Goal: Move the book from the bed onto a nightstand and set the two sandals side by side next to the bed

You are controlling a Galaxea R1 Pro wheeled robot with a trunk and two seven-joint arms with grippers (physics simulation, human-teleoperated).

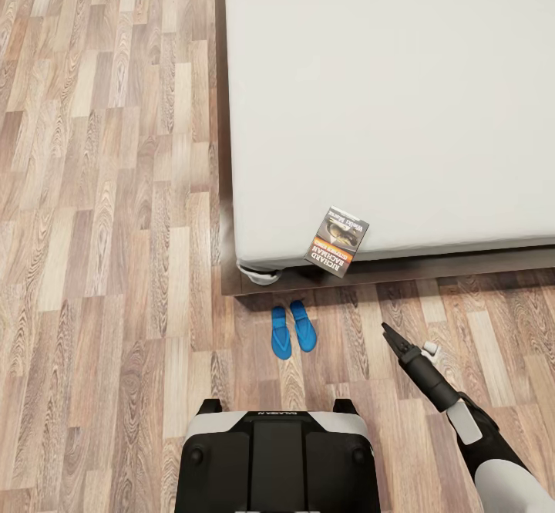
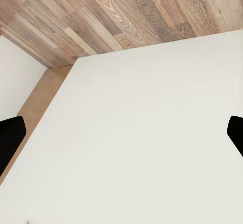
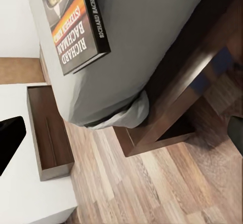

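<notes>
Book overhanging bed edge, above paired sandals.

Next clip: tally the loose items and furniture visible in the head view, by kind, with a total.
Sandals: 2, blue, side by side on the floor by the bed corner
Book: 1, overhanging the mattress edge
Bed: 1
Total: 4
</notes>
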